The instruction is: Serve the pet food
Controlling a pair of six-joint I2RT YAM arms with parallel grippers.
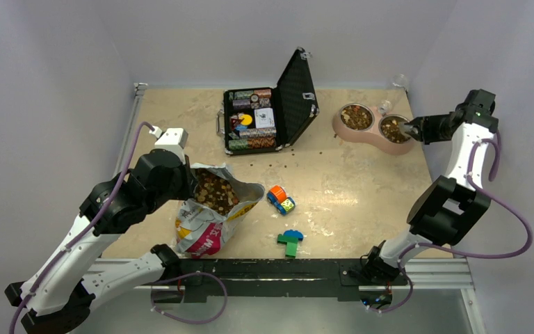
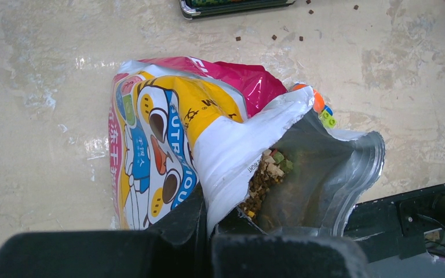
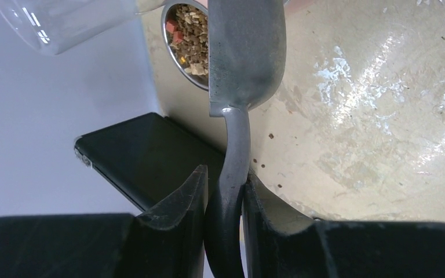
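Metal scoop [image 3: 244, 52], its handle clamped in the right gripper [image 3: 226, 179], hangs over the right dish [image 3: 172, 58] of the pink feeder [image 1: 375, 132], upper right, both dishes holding pet food [image 1: 356, 117]. The left gripper [image 2: 208, 217] is closed on the open bag [image 2: 168, 127] at its rim, lower left, more of it inside.

A pale beige counter [image 1: 361, 188] with a mottled, stone-like pattern fills the middle of the scene. Plain grey-lavender walls close it in on three sides: the left wall [image 1: 42, 104], the back wall [image 1: 250, 35] and the right wall [image 1: 507, 49]. A silver left rail [image 1: 128, 132] runs along the counter's left edge. A silver near rail [image 1: 445, 278] carrying a black bar [image 1: 271, 268] lines its near edge. Soft, even light leaves glossy bright patches on the counter's surface.
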